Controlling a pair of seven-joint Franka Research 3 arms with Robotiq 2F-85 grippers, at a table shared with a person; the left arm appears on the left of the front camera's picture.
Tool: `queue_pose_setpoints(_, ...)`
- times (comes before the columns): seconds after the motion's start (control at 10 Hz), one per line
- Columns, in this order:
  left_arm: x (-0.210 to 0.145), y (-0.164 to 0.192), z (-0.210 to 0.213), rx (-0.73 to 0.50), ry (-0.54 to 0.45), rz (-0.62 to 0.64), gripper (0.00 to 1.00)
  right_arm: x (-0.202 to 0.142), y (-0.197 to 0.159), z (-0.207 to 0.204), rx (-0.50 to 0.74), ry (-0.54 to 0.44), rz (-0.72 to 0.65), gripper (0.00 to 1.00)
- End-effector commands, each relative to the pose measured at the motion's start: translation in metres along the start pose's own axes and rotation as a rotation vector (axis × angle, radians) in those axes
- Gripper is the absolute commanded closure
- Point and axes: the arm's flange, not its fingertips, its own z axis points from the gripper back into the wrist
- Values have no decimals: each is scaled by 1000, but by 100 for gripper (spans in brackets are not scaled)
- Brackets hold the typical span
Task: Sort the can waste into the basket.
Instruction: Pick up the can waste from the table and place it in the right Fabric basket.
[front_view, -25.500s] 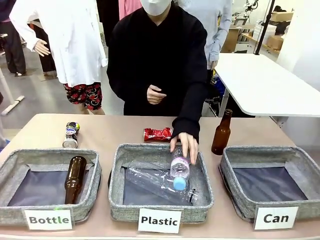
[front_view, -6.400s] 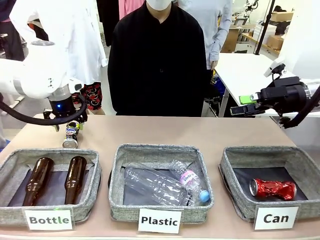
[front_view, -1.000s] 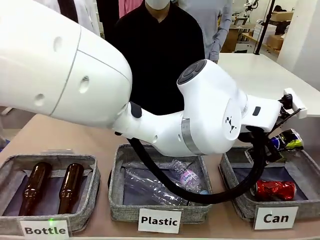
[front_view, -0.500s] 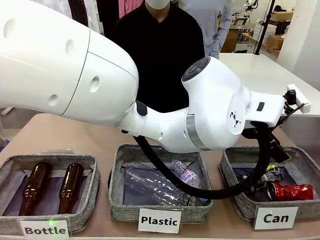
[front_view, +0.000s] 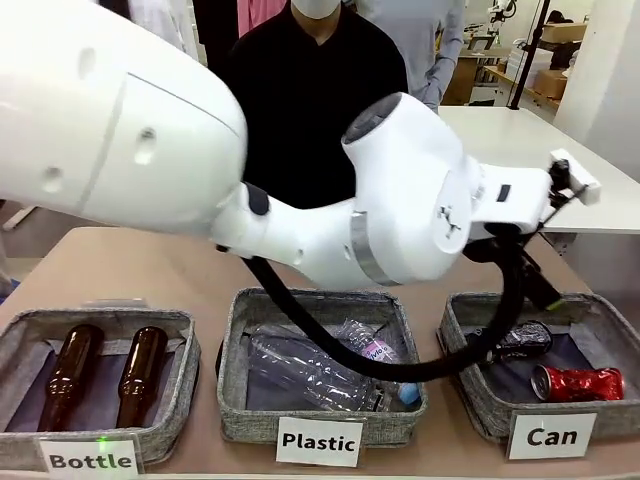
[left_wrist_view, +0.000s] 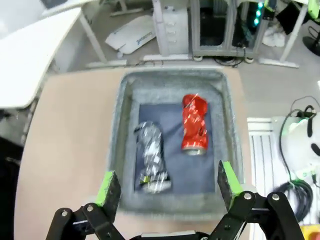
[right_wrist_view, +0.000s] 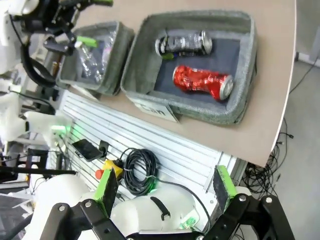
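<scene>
Red can (left_wrist_view: 194, 124) and dark can (left_wrist_view: 152, 156) side by side in grey basket (left_wrist_view: 228, 131), jaws apart above

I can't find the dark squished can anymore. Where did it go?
The dark can lies inside the Can basket, right beside the red can; in the front view that is the basket at the table's right end.
</scene>
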Motion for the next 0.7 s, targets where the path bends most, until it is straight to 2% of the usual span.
queue_pose_setpoints(0.0,-8,-3,72,-33,106,129,0,48,14,-22,63,-31,64,0)
queue_pose_setpoints(0.1,-16,7,108,-68,120,203,0,75,26,-42,114,-6,128,0)
queue_pose_setpoints(0.3,-42,34,171,-15,144,354,0,119,57,-85,254,26,203,0)
queue_pose_setpoints(0.4,-59,52,197,-54,155,470,0,135,68,-105,313,40,200,0)
queue_pose_setpoints(0.5,-78,70,224,-42,104,609,0,148,78,-126,342,44,199,0)
queue_pose_setpoints(0.6,-103,88,259,-91,80,786,0,163,92,-151,380,24,182,0)
